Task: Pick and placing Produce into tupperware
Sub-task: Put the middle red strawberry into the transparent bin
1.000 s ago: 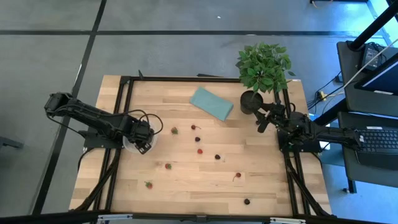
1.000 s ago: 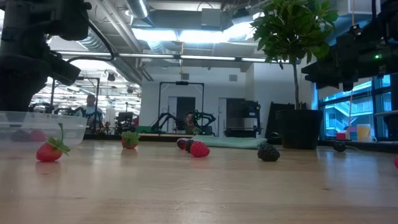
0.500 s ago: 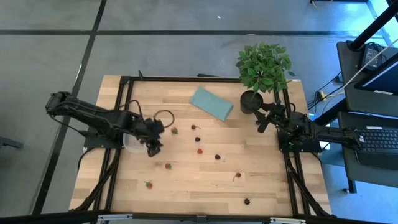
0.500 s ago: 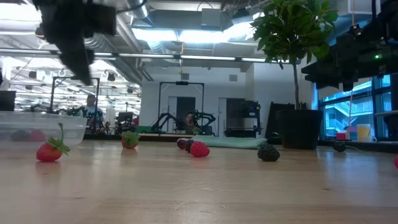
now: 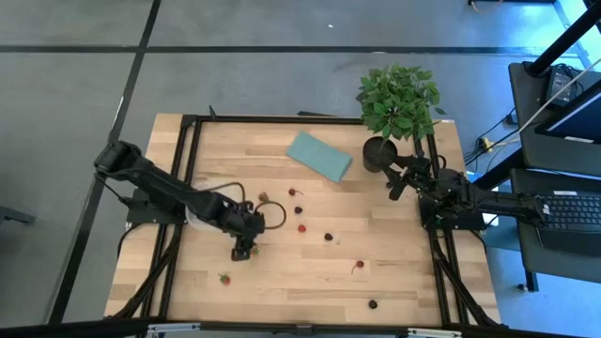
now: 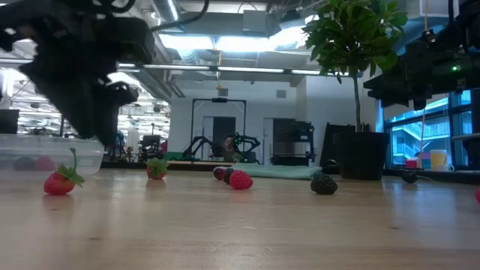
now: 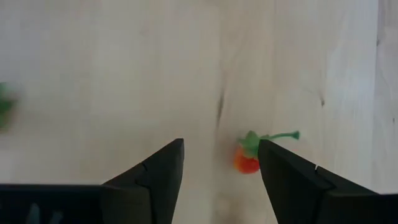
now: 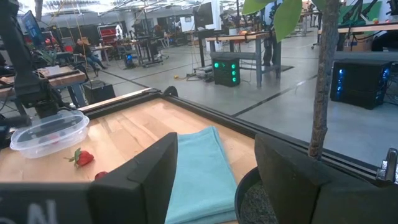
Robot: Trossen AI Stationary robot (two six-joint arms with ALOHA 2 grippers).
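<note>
Two fingers of my left gripper (image 7: 221, 171) stand wide apart over the tabletop (image 5: 310, 272), a red berry (image 7: 246, 160) just inside one. The tupperware (image 6: 51, 154) sits behind. My right gripper (image 5: 392, 191) waits open by the potted plant (image 5: 396, 103).

Both arms matte black, segmented links; black cable loops off left arm (image 5: 178, 195) near the tupperware (image 5: 199, 218); fingers (image 7: 155, 177) dark, wedge-shaped.

Light wooden table (image 5: 310, 272) with a black frame. Teal pad (image 5: 319, 155) lies flat near the far edge, angled — potted plant (image 5: 398, 99) just beside it at the corner. Laptop (image 5: 571, 211) on a side stand — grey floor (image 5: 75, 84) around.
</note>
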